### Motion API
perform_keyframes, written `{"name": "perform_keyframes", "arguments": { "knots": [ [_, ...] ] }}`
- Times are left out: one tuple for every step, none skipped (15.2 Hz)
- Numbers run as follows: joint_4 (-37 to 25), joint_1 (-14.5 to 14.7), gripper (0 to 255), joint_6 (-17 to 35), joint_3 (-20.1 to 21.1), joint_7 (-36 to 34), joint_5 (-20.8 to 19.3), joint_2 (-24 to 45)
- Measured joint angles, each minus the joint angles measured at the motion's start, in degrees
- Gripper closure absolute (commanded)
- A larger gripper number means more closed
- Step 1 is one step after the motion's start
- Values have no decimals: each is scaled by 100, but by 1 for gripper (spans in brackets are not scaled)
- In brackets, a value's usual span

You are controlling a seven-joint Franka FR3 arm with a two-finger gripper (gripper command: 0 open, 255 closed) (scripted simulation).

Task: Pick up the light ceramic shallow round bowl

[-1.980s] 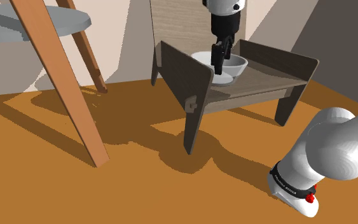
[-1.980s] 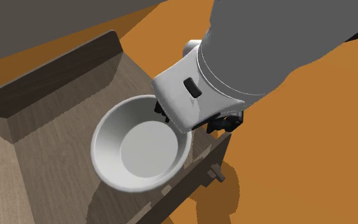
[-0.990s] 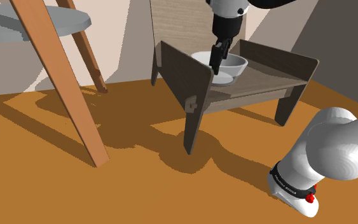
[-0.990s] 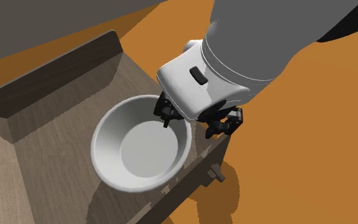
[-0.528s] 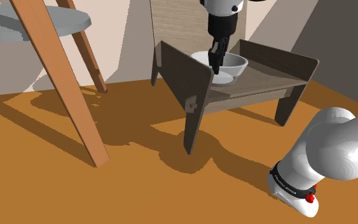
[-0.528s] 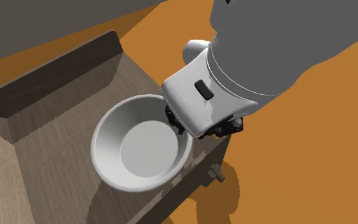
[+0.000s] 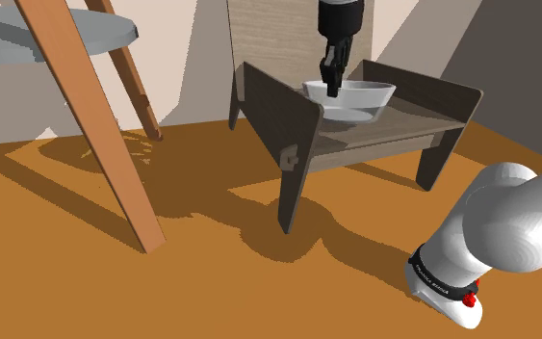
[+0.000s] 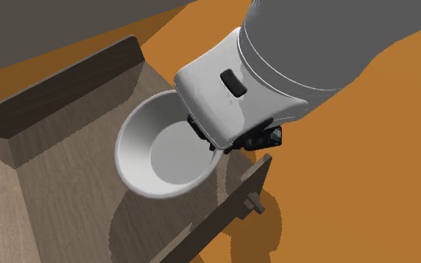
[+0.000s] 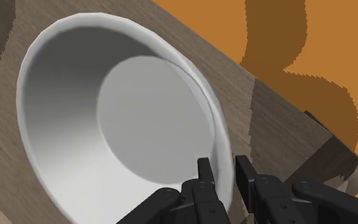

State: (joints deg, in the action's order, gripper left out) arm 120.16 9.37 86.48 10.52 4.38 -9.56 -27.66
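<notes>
Claw (image 9: 224, 167) is clamped on the rim of the pale bowl (image 9: 126, 114), one finger inside the wall and one outside. The rest of the bowl hangs off to one side of it and looks just clear of the wooden table (image 7: 403, 120) below. I'd go straight up and slow, since a one-sided rim pinch could let it swing or slip.
</notes>
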Motion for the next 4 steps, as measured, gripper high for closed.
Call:
{"name": "perform_keyframes", "arguments": {
  "knots": [
    [-71,-2,255,-75,-3,18,-1,-5],
    [-160,-1,255,-152,8,20,1,7],
    [-243,-8,255,-223,1,44,-6,15],
    [-309,-11,255,-268,2,52,-10,36]
  ]
}}
